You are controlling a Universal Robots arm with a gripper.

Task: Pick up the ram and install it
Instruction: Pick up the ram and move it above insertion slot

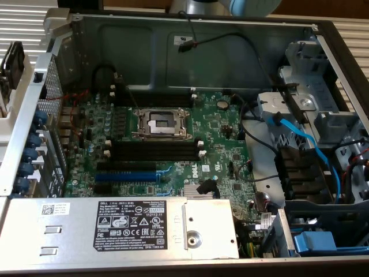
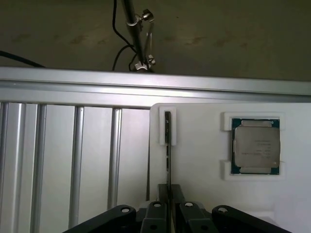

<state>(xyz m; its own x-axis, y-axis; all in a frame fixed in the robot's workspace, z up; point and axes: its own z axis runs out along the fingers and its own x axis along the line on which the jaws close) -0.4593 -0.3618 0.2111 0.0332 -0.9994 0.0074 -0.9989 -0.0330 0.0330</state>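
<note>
In the exterior view we see an open computer case; the black memory slots [image 1: 153, 151] on the motherboard [image 1: 222, 130] stand empty, so nothing is installed yet. The arm [image 1: 230, 6] is cut off at the frame's upper edge. In the wrist view the ram [image 2: 167, 145] stands on edge in a groove of a white tray [image 2: 204, 194], beside a processor chip [image 2: 256, 145], not yet lifted. The gripper [image 2: 168, 191] has its jaws drawn narrow against both faces, apparently clamping it. Seen edge-on, the ram's chips and label are hidden, and its near end disappears between the jaws.
</note>
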